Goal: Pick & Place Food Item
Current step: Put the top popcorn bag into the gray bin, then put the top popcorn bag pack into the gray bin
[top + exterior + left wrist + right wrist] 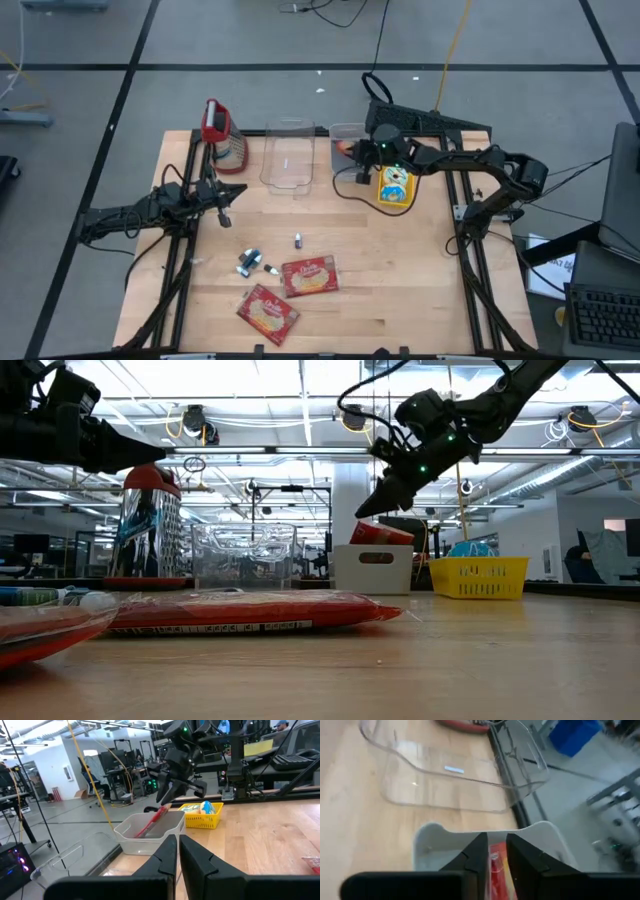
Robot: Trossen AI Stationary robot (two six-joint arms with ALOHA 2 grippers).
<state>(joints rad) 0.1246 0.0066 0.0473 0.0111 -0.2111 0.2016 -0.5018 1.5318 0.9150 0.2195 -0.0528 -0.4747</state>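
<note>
Right gripper [352, 152] hovers over the small translucent white plastic bin [345, 131] at upper centre of the high view, jaws nearly together, a packet's upper end still between them. Red flat food packet [152, 822] sits tilted inside that bin: looks like placement done, release step. Left gripper [226, 193] waits at table left, jaws together. Next, I'd judge: lift clear, go for the red packets [308, 276] at lower centre.
</note>
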